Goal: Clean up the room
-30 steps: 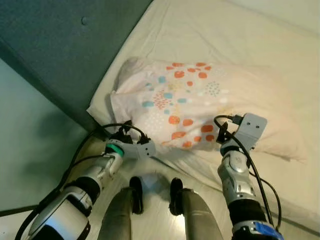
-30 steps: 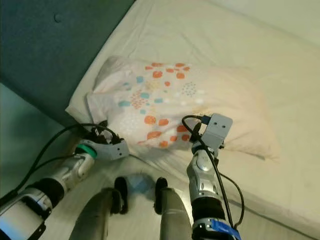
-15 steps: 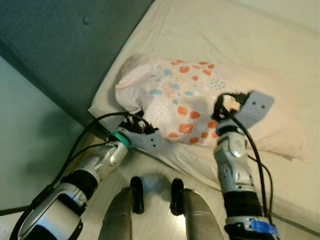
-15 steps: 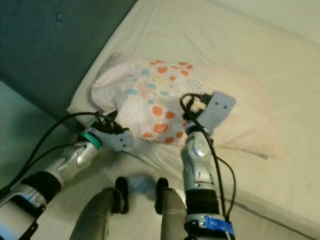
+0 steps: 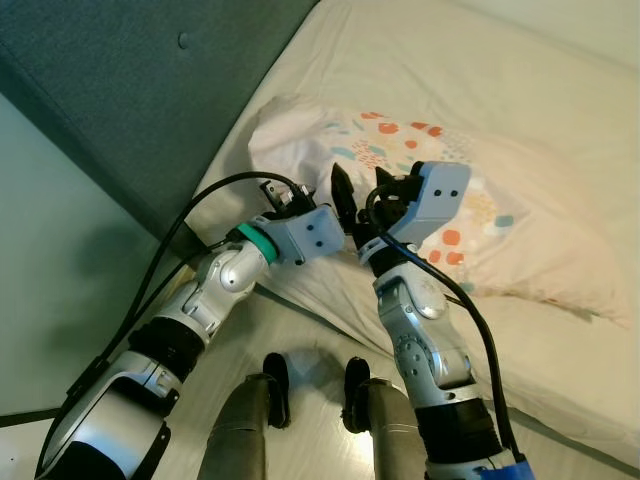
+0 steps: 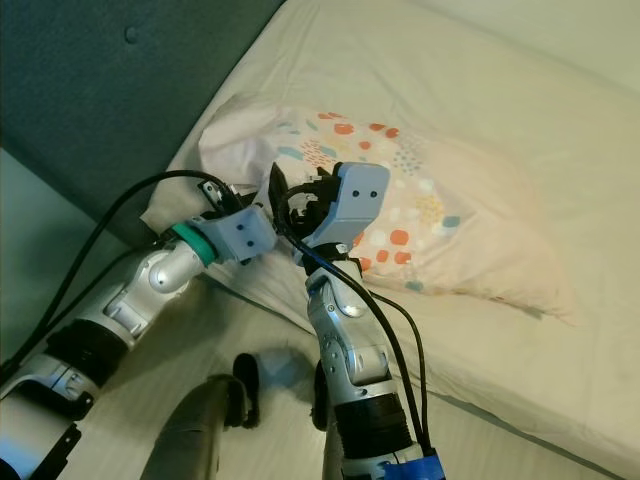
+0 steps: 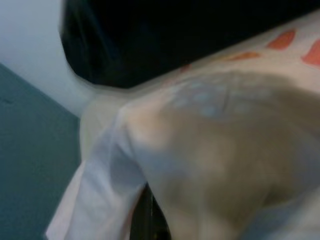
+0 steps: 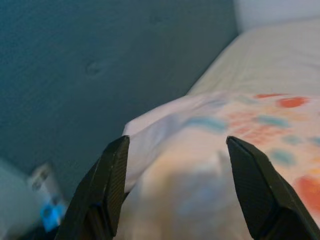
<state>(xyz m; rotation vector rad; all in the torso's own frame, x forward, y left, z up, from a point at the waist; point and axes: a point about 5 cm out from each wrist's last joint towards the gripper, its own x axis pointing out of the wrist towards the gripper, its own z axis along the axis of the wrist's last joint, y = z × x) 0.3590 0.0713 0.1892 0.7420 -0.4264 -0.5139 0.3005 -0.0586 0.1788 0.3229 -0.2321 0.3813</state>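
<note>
A white pillow (image 5: 500,215) with orange and blue spots lies on the bed by the dark teal headboard (image 5: 120,90). Its corner nearest the headboard is bunched up. Both arms are raised over its near edge. My left gripper (image 5: 311,190) is at that edge, and the left wrist view shows pillow fabric (image 7: 215,150) filling the wide gap between its fingers. My right gripper (image 8: 176,145) is just beside it, open. It points at the pillow's corner (image 8: 165,125) and the headboard and holds nothing.
The cream mattress (image 5: 560,90) stretches away to the right. A pale wall (image 5: 50,300) stands left of the bed. My legs (image 5: 270,395) stand on the light floor at the bedside. The small white part with a blue light (image 8: 45,202), low in the right wrist view, belongs to my left gripper.
Both arms have lifted; the right has swung toward the headboard, the left forward and to the right. The pillow's near edge was raised and pushed up the bed, but the pillow lies no closer to the headboard.
</note>
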